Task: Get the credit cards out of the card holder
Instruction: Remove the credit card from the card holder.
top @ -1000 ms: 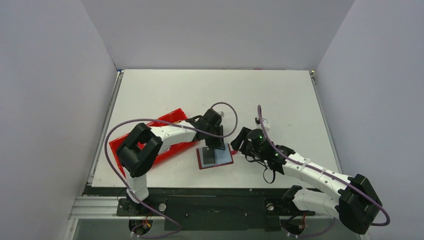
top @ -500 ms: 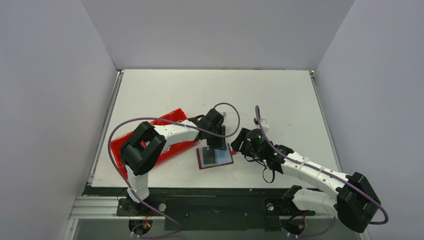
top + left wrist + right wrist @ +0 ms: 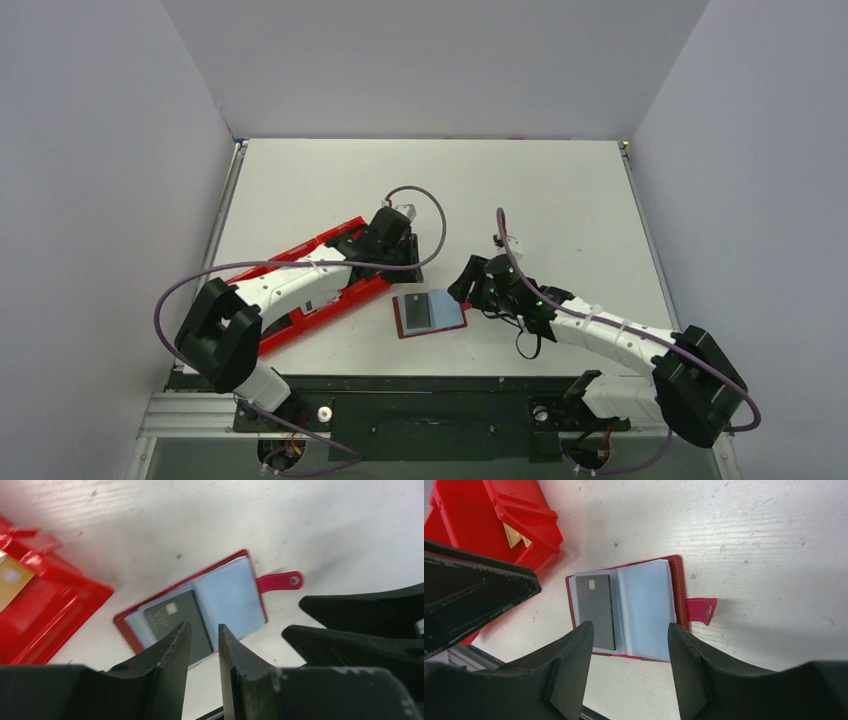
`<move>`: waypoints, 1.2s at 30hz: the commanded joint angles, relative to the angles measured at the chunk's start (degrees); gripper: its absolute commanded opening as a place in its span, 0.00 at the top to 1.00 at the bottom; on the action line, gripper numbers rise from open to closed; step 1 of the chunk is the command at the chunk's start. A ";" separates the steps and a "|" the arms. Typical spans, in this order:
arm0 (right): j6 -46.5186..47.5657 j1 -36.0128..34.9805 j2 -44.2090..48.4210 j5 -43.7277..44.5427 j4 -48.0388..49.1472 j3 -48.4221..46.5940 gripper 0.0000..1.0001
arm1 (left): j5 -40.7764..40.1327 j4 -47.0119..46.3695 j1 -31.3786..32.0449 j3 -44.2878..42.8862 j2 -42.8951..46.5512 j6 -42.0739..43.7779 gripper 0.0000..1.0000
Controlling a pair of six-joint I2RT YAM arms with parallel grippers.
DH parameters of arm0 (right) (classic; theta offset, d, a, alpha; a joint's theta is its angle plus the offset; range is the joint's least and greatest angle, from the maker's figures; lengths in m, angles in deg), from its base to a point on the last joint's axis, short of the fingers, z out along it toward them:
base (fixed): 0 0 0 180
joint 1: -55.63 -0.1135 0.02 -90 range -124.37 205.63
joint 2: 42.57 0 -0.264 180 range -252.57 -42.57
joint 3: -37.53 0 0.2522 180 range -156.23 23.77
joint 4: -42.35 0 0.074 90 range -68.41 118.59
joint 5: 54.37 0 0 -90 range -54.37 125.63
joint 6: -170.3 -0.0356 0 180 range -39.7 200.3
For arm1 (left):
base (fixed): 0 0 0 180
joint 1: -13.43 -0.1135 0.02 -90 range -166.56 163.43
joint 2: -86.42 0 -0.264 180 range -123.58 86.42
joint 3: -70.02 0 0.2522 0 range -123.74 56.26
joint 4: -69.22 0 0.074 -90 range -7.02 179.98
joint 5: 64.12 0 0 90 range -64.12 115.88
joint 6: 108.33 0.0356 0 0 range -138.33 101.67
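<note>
1. A dark red card holder (image 3: 430, 313) lies open and flat on the white counter (image 3: 560, 190), close to the near edge and about midway across, between the two arms.
2. Its left page carries a dark card (image 3: 596, 612) with a small pale chip mark, tucked in the sleeve. The right page shows only its pale blue-grey plastic.
3. A short red strap tab (image 3: 701, 610) sticks out from the holder's right edge and rests on the counter.
4. The left gripper (image 3: 203, 630) hangs left of the holder and a little farther back, over the right end of the red tray (image 3: 55, 625). Its fingers are narrowly apart, with nothing between them.
5. The right gripper (image 3: 629, 627) hovers just right of the holder with its fingers about half open. It grips nothing (its own camera sees the open holder framed between the two fingers).
6. Neither gripper touches the holder in any of the three views.
7. The red tray lies at a slant to the left of the holder, near it but not touching. Its far end points toward the middle of the counter.
8. Tan-gold cards (image 3: 516, 535) show in one compartment of the tray. How many there are cannot be told.
</note>
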State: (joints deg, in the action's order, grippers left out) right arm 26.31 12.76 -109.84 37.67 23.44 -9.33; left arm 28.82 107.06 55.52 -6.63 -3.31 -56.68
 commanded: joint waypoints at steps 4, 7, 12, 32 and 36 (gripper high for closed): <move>-0.59 -1.88 -7.44 -4.26 8.94 -3.43 0.49 | -4.44 2.47 -2.31 8.23 5.39 -0.28 0.79; -1.30 -2.06 -9.28 -5.25 11.28 -3.77 0.50 | -3.81 1.47 -2.52 9.34 5.33 -0.06 0.82; -2.12 -2.04 -12.71 -6.38 13.23 -4.05 0.51 | -1.64 -0.69 -2.46 10.09 3.61 -0.03 0.86; -3.12 -1.86 -17.93 -8.55 16.51 -4.16 0.52 | 1.33 -4.38 -0.97 10.74 -2.59 -1.38 0.91; -3.18 -1.74 -18.28 -8.93 16.85 -4.16 0.54 | 1.68 -5.15 -0.55 10.91 -3.56 -1.83 0.91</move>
State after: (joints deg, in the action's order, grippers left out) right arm 23.57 10.95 -127.65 29.19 36.95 -11.50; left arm 29.56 105.22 54.41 4.47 -6.04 -57.53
